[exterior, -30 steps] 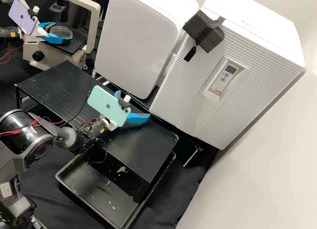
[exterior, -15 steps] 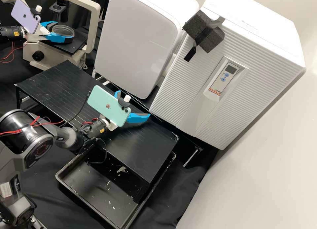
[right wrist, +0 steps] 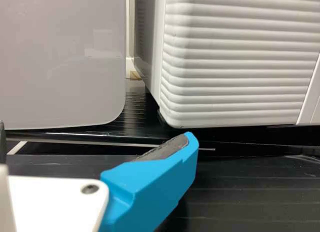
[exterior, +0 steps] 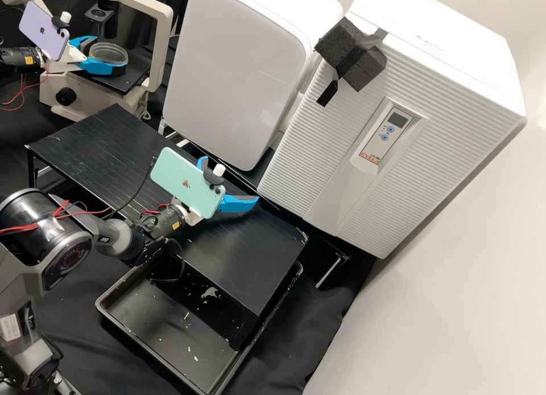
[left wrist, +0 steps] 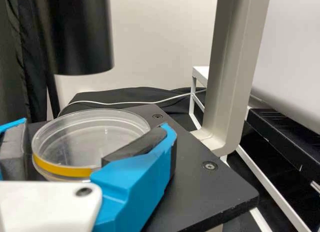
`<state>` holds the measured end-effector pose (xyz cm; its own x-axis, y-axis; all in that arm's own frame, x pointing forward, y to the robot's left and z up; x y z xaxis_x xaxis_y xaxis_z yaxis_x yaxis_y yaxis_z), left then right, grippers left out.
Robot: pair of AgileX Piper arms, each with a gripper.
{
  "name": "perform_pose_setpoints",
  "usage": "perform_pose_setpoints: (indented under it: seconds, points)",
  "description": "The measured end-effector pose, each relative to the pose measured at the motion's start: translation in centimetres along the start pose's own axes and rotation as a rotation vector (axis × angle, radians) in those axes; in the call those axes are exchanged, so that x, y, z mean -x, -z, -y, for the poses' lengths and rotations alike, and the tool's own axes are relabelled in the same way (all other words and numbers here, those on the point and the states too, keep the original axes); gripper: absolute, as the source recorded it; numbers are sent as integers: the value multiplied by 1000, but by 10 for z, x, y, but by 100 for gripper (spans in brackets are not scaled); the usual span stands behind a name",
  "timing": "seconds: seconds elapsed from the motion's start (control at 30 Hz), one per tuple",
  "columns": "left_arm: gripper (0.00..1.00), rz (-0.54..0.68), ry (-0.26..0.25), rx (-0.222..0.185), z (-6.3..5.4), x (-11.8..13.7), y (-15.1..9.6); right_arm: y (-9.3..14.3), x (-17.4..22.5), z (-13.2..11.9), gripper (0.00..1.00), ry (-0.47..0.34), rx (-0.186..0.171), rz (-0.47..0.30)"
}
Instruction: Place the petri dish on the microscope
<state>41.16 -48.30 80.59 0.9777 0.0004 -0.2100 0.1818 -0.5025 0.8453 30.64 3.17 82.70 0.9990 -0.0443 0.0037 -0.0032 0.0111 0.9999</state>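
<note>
Petri dish: sitting in the left end effector, apparently pinching it; microscope stage: lying beneath. Right end effector: standing spread. Hazard: uneven release possibly tipping the dish.

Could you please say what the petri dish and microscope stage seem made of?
The petri dish looks like glossy clear plastic, perhaps glass: it is see-through and shiny. The microscope stage is probably matt black-coated metal, given its dull sheen and set-in screws.
</note>
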Motion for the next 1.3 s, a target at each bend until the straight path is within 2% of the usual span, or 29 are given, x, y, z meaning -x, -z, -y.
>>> perform_pose_setpoints:
  seconds: [0.23, 0.43, 0.53, 0.7, 0.8, 0.87, 1.0, 1.1, 1.2, 1.3]
  points:
    - [100, -1, 3, 3, 4, 2, 2, 0, 0, 0, 100, 0, 0, 0]
    - [100, -4, -7, 11, -2, 17, 2, 0, 0, 0, 100, 0, 0, 0]
    - [100, -13, -11, 20, -6, 29, 4, 0, 0, 0, 100, 0, 0, 0]
    - [100, -16, -3, 21, -5, 51, 2, 0, 0, 0, 100, 0, 0, 0]
    - [100, -21, -11, 12, -6, 70, -1, 0, 0, 0, 100, 0, 0, 0]
    - [100, -22, -31, 9, -4, 84, -6, 0, 0, 0, 100, 0, 0, 0]
    - [100, 5, -112, -23, 2, 115, -26, 0, 0, 0, 100, 0, 0, 0]
    - [100, 25, -181, -36, 12, 136, -36, 0, 0, 0, 100, 0, 0, 0]
    - [100, 84, -273, -45, 22, 154, -47, 0, 0, 0, 100, 0, 0, 0]
    - [100, 123, -319, -39, 32, 167, -53, 0, 0, 0, 100, 0, 0, 0]
